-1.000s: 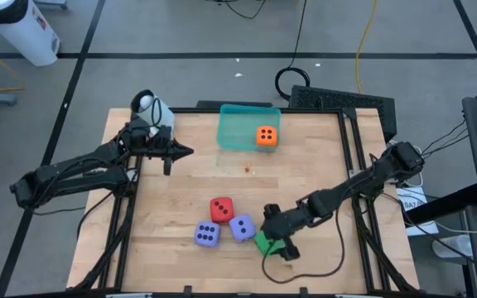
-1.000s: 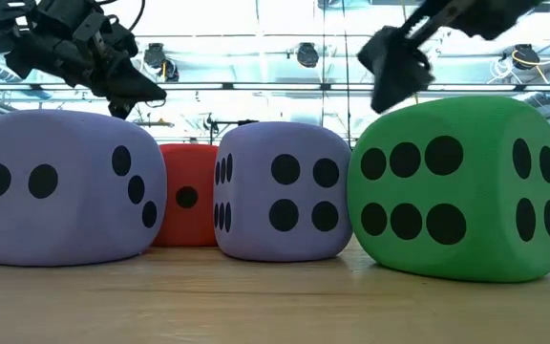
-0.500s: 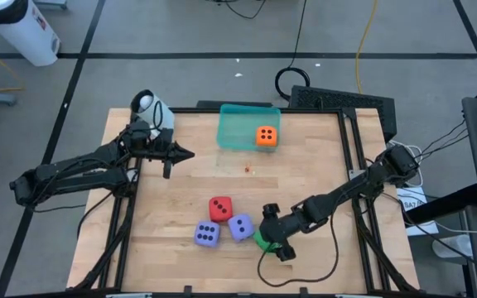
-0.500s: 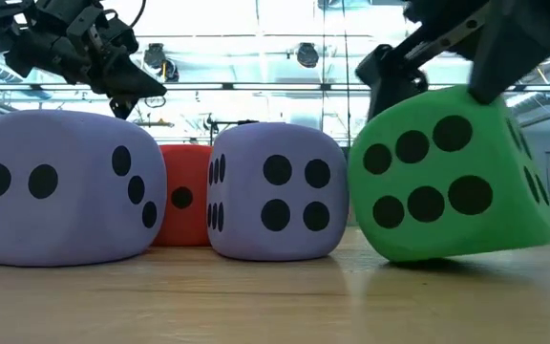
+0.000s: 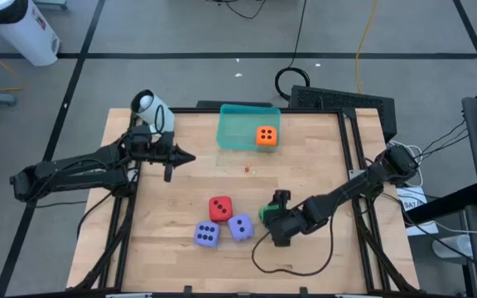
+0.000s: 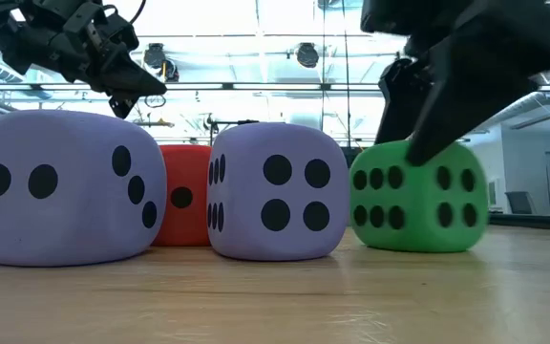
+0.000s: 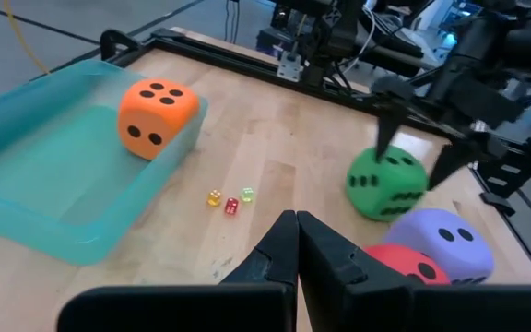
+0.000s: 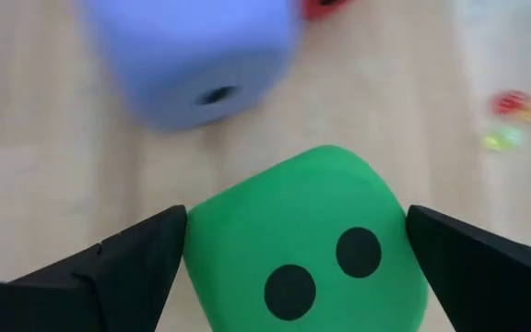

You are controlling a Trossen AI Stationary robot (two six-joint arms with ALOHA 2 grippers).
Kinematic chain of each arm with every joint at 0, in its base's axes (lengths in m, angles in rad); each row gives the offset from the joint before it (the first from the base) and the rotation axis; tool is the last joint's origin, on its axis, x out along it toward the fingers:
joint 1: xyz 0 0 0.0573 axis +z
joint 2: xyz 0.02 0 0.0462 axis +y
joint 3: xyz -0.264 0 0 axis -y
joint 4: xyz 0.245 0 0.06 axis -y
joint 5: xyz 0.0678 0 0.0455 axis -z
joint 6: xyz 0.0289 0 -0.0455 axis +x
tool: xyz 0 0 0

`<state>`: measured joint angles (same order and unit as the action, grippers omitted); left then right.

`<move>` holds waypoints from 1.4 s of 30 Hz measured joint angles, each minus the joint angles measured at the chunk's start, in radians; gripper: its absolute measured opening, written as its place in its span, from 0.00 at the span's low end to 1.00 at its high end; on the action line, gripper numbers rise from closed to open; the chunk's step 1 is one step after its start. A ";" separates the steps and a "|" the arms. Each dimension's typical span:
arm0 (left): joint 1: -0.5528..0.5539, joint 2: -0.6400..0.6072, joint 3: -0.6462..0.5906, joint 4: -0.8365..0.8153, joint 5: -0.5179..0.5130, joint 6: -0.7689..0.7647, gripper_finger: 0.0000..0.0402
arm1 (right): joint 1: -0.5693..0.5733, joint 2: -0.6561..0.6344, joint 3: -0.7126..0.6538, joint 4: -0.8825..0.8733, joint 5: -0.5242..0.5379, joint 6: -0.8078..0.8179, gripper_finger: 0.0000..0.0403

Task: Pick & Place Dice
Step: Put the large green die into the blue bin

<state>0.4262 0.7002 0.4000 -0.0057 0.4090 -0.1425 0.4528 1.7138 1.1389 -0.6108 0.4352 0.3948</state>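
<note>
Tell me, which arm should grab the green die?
The right. Its gripper is open, with a finger on each side of the green die, so it probably only needs to close. The left gripper is shut and hangs far away, over near the tray.

Four camera views cover one wooden table (image 5: pixel 180 190). The high view looks straight down from well above, taking in the whole tabletop, both arms and the floor around. The low view sits at tabletop height, very close to the dice, looking level across the table into the room beyond. The left wrist view looks forward and slightly down across the table from the left arm, past its own fingers. The right wrist view looks down at very close range on the green die (image 8: pixel 304 235). All four views share this green die (image 5: pixel 266 213) (image 6: pixel 418 196) (image 7: pixel 386 183).
</note>
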 joint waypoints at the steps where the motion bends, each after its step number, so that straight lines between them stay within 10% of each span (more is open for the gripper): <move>1: -0.004 0.000 0.000 0.000 0.000 -0.001 0.02 | -0.009 0.000 0.000 0.004 0.026 0.017 0.99; 20: -0.077 0.000 0.000 0.001 -0.053 0.008 0.02 | -0.048 -0.187 -0.006 0.199 -0.081 -0.329 0.99; 26: -0.102 0.000 0.000 0.001 -0.053 0.024 0.02 | -0.098 -0.303 -0.004 0.168 -0.312 -0.639 0.99; 42: -0.132 0.000 0.000 -0.026 -0.053 0.059 0.02 | -0.300 -0.226 -0.088 0.223 -0.598 -0.582 0.99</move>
<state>0.2946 0.7002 0.4000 -0.0321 0.3560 -0.0835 0.1528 1.4876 1.0509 -0.3879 -0.1623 -0.1874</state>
